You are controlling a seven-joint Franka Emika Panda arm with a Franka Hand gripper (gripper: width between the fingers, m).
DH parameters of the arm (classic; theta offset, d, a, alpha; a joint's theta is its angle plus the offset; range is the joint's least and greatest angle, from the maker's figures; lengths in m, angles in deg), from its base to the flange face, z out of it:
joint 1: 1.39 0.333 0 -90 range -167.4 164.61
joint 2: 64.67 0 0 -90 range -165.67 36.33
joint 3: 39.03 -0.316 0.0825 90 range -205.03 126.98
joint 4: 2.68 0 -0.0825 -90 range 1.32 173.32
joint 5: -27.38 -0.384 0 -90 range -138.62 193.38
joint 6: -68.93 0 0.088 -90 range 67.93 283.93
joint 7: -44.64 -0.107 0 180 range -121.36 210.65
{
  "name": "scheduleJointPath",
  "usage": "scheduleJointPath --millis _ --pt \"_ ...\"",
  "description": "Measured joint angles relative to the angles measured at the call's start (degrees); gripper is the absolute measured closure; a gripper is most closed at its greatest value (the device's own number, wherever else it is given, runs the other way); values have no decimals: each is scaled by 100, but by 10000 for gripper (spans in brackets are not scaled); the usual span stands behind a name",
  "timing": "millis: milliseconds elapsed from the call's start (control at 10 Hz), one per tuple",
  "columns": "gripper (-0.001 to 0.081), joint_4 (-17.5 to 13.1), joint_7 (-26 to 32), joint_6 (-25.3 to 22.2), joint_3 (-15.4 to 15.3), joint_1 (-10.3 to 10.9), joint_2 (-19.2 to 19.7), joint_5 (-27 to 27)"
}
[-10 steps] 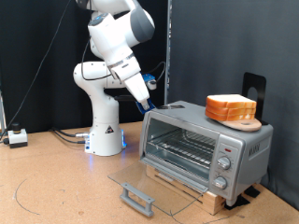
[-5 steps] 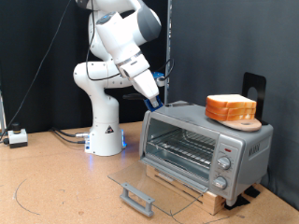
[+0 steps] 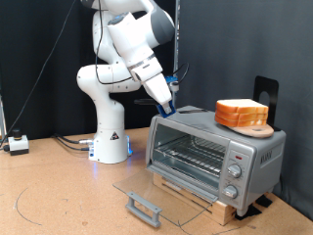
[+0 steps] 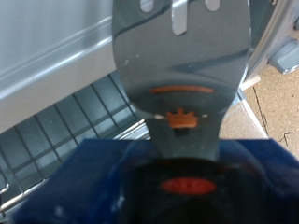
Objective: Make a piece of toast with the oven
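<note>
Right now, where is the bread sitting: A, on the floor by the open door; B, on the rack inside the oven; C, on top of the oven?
C: the bread rests on top of the oven, whose wire rack is bare.

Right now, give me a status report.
Hand holds grey spatula above oven. Oven door down. Bread stack on top. Nothing blocking.
</note>
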Motion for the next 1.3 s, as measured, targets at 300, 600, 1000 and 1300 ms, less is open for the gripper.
scheduleJointPath --millis 300,600,1000,1300 --pt "411 -137 -15 95 -125 18 183 -134" --pt "411 -240 -53 115 -259 31 324 -239" --pt "411 -312 -59 115 -370 110 378 -411" --pt "411 -343 -135 115 -461 120 379 -458"
